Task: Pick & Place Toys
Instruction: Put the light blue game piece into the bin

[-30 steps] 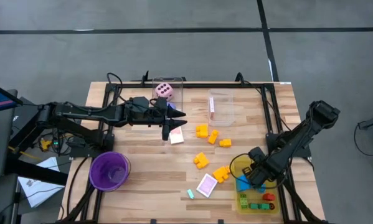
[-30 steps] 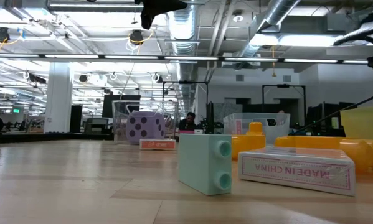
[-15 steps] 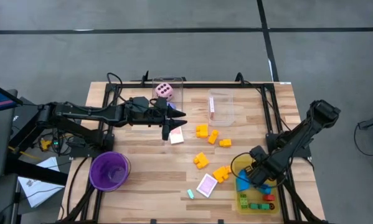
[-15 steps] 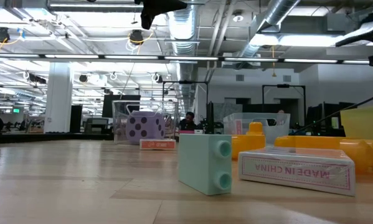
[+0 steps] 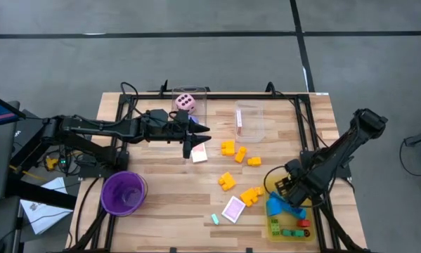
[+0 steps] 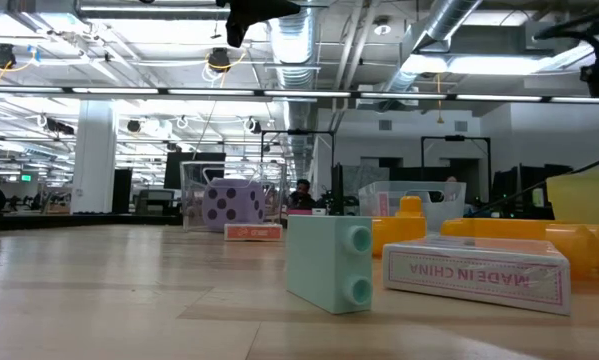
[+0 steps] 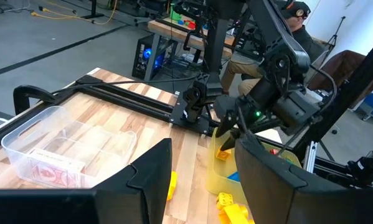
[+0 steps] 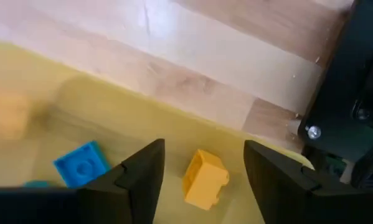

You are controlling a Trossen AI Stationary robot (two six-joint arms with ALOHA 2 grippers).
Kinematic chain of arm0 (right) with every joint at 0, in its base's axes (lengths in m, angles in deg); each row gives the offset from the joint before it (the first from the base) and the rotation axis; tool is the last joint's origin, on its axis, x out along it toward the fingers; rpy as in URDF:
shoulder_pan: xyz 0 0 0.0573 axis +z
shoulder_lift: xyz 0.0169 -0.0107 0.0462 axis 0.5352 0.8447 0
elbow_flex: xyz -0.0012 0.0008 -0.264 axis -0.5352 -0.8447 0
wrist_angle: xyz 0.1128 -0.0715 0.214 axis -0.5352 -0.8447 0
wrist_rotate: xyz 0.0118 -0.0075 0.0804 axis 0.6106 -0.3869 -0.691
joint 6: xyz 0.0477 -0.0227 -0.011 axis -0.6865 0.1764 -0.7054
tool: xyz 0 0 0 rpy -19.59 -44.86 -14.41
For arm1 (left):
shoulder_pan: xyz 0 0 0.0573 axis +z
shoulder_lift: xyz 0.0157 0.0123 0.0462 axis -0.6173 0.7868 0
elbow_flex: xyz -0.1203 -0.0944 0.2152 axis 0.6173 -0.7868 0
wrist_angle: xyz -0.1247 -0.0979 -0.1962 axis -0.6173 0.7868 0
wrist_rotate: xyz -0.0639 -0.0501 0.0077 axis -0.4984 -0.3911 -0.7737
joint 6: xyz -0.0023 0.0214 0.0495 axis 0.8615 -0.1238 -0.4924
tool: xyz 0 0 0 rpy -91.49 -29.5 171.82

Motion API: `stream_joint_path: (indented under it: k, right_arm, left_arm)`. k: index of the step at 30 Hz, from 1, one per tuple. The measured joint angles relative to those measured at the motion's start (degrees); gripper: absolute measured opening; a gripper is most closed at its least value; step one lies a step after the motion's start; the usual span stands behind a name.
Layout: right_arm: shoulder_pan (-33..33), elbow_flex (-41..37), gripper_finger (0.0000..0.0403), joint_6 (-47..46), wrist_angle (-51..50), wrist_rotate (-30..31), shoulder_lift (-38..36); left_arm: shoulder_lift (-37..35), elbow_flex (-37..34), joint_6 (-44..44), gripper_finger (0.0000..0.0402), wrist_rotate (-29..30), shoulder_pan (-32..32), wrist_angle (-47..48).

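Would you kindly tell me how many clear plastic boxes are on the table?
2, both along the table's far edge: one clear box holds the pink die; the other clear box, to its right, holds a flat card.

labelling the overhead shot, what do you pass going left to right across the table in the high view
purple cup → left end effector → mint block → pink-white card → clear box with a card inside → right end effector → yellow tray

My two arms are matte black, jointed tubes trailing black cables. The right arm's fingers point(image 8: 142, 180) are broad dark wedges; a silver screw point(image 8: 309, 132) shows on its frame.
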State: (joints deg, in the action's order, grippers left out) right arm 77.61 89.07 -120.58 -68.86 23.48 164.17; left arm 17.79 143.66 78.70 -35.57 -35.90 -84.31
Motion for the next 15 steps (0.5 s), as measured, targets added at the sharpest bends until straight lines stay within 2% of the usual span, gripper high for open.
stream_joint_path:
  k: [8, 15]
  right_arm:
    - [0.0, 0.0, 0.0207, -1.7, -1.4, 12.1, -9.7]
    - [0.0, 0.0, 0.0207, -1.7, -1.3, 19.4, -17.1]
  left_arm:
    - [0.0, 0.0, 0.0, 0.0173, 1.3, 0.0, 0.0]
    - [0.0, 0.0, 0.0, 0.0173, 1.4, 0.0, 0.0]
